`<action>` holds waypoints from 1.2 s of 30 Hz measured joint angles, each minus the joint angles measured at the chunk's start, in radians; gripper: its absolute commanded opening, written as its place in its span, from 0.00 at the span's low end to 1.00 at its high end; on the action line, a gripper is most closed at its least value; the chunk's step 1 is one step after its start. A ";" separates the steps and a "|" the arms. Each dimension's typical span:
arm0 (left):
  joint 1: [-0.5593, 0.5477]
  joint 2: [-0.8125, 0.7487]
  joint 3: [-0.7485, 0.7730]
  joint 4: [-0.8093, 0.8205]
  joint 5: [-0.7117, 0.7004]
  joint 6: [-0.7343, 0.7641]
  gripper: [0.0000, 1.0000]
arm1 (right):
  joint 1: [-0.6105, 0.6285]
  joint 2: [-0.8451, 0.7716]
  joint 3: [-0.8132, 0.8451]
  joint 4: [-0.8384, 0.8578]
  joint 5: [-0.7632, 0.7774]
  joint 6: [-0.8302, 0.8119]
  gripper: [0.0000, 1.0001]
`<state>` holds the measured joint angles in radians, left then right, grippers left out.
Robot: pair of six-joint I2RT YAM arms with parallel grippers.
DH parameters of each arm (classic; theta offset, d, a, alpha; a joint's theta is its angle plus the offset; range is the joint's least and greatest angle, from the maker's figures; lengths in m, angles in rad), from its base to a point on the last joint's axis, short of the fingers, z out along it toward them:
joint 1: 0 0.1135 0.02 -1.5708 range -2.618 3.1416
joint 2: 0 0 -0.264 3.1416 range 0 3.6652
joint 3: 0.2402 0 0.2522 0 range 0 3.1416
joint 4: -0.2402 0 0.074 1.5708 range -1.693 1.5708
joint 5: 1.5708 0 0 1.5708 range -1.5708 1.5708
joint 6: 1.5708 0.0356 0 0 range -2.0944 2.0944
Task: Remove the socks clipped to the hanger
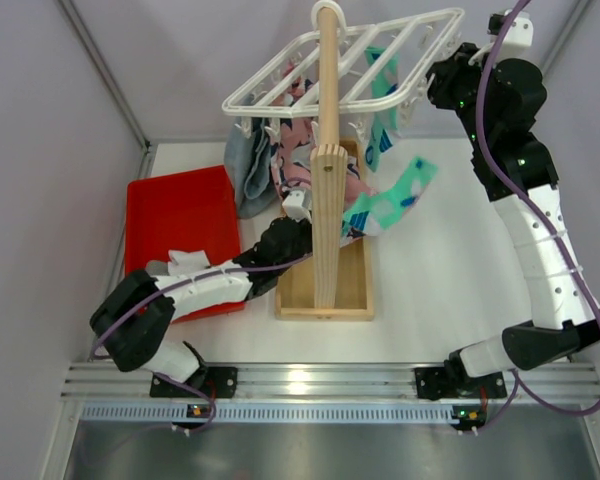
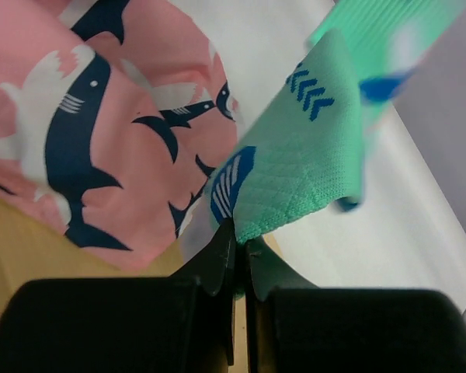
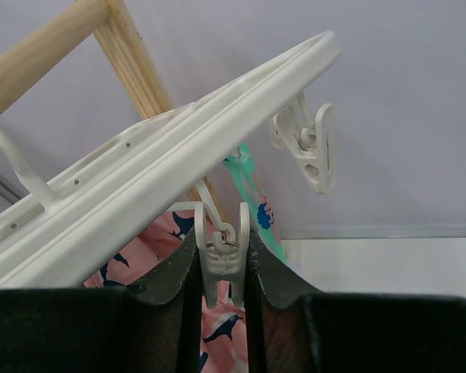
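Note:
The white grid hanger (image 1: 350, 65) hangs tilted from the top of a wooden post. My right gripper (image 3: 223, 260) is up at its right edge (image 1: 430, 85), shut on a small white clip (image 3: 223, 249); I see nothing in that clip's lower end. A teal sock (image 3: 256, 194) hangs just behind it from the hanger (image 3: 179, 148). My left gripper (image 2: 241, 241) is low beside the post, shut on the corner of another teal sock (image 2: 295, 171). That sock (image 1: 400, 192) stretches up to the right, with its blurred far end apart from the hanger.
A pink shark-print cloth (image 1: 300, 165) and a blue-grey cloth (image 1: 248, 170) hang under the hanger. The wooden post (image 1: 327, 150) stands in a box base (image 1: 325, 295). A red bin (image 1: 180, 215) sits at the left. A spare clip (image 3: 311, 148) dangles from the frame.

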<state>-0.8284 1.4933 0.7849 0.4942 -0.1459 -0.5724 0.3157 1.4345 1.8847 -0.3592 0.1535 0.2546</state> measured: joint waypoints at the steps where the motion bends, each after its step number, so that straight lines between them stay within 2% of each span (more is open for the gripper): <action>1: 0.008 -0.025 -0.024 -0.006 0.000 -0.001 0.00 | 0.000 0.000 0.000 0.000 0.000 0.000 0.00; 4: 0.016 -0.144 -0.083 -0.049 -0.008 -0.001 0.00 | 0.000 0.000 0.000 -0.002 0.000 0.000 0.00; 6: 0.015 -0.265 -0.101 -0.119 -0.039 -0.001 0.00 | 0.000 0.000 0.000 -0.005 0.000 0.000 0.12; 10: 0.018 -0.499 -0.071 -0.316 -0.204 -0.002 0.00 | 0.000 -0.006 -0.010 -0.005 0.002 0.003 0.17; 12: 0.037 -0.589 -0.011 -0.468 -0.320 -0.009 0.00 | 0.000 -0.027 -0.053 0.000 0.000 0.012 0.24; 13: 0.052 -0.629 0.013 -0.539 -0.373 -0.013 0.00 | 0.000 -0.039 -0.074 0.000 0.000 0.017 0.30; 14: 0.070 -0.670 0.032 -0.612 -0.430 -0.019 0.00 | 0.000 -0.054 -0.100 0.000 -0.001 0.026 0.41; 16: 0.105 -0.753 0.048 -0.723 -0.535 -0.031 0.00 | 0.000 -0.083 -0.152 -0.001 -0.001 0.039 0.54; 17: 0.124 -0.796 0.048 -0.776 -0.589 -0.035 0.00 | 0.000 -0.099 -0.179 -0.005 -0.001 0.043 0.69; 19: 0.148 -0.872 0.049 -0.878 -0.691 -0.048 0.00 | 0.000 -0.122 -0.220 -0.003 -0.002 0.055 0.77; 20: 0.153 -0.898 0.049 -0.922 -0.732 -0.058 0.00 | 0.000 -0.137 -0.244 -0.004 -0.004 0.058 0.85; 22: 0.159 -0.931 0.049 -0.992 -0.795 -0.075 0.00 | 0.000 -0.156 -0.273 -0.002 -0.005 0.063 0.91; 23: 0.160 -0.946 0.049 -1.030 -0.822 -0.084 0.00 | 0.000 -0.168 -0.289 -0.003 -0.005 0.063 0.99; 28: 0.160 -0.981 0.053 -1.104 -0.898 -0.093 0.00 | 0.000 -0.226 -0.362 0.007 -0.004 0.072 0.99; 36: 0.160 -1.007 0.089 -1.162 -1.006 -0.069 0.00 | 0.000 -0.385 -0.591 0.024 0.029 0.073 0.99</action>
<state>-0.6685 0.4858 0.8734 -0.6674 -1.1522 -0.6418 0.3157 1.0500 1.2938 -0.3355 0.1829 0.3275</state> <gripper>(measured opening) 0.035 0.993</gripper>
